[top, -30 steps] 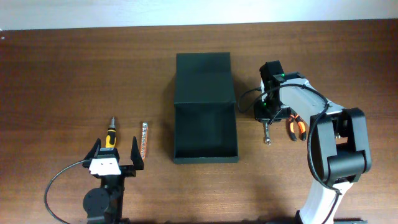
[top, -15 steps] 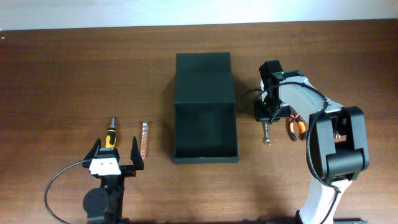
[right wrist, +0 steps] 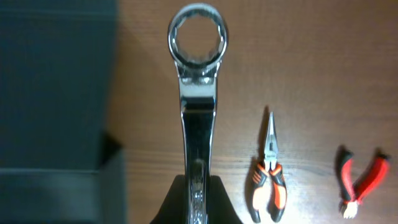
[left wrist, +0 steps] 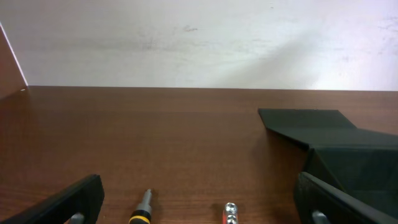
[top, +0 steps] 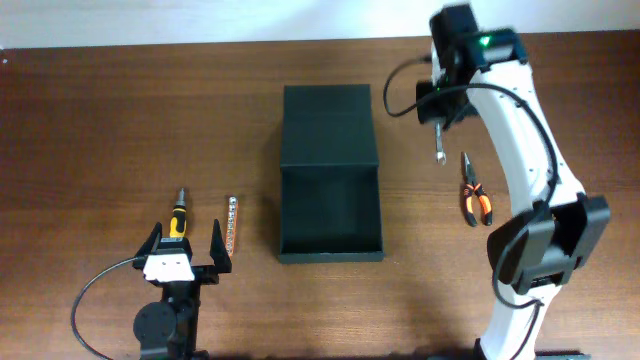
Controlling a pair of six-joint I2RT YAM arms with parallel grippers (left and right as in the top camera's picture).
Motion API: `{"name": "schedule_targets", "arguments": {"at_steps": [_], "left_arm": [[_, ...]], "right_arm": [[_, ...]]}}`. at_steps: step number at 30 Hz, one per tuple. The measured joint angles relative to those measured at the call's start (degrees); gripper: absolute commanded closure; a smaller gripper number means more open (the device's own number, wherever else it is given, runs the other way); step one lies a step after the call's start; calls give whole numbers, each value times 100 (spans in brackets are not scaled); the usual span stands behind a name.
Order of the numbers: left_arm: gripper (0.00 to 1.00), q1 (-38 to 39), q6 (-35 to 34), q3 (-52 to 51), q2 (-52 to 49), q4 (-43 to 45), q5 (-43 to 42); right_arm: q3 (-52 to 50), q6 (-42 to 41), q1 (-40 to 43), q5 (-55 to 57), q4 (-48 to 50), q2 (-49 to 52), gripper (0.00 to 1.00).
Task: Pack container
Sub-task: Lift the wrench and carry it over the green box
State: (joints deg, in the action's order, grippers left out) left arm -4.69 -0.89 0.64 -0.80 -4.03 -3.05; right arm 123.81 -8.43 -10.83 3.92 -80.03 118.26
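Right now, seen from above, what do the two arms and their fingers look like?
The right arm has white curved links and black joints, a small green light near its wrist and a thin black cable looping beside it. The left arm is mostly black, with a white block behind its black fingers and a looped cable curving out.
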Motion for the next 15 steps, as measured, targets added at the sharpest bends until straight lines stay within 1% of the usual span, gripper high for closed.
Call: {"name": "schedule_targets", "arguments": {"at_steps": [3, 6, 10, 15], "left_arm": [[1, 0, 0, 0, 0, 0, 0], [1, 0, 0, 0, 0, 0, 0], [1, 0, 0, -2, 0, 0, 0], [1, 0, 0, 0, 0, 0, 0]], "right_arm": [[831, -83, -223, -85, -483, 0, 96], [1305, -76, -538, -295, -890, -11, 96], [1384, 334, -1147, -334, -1241, -11, 96], [1163, 1062, -1860, -337, -1252, -11, 96]]}}
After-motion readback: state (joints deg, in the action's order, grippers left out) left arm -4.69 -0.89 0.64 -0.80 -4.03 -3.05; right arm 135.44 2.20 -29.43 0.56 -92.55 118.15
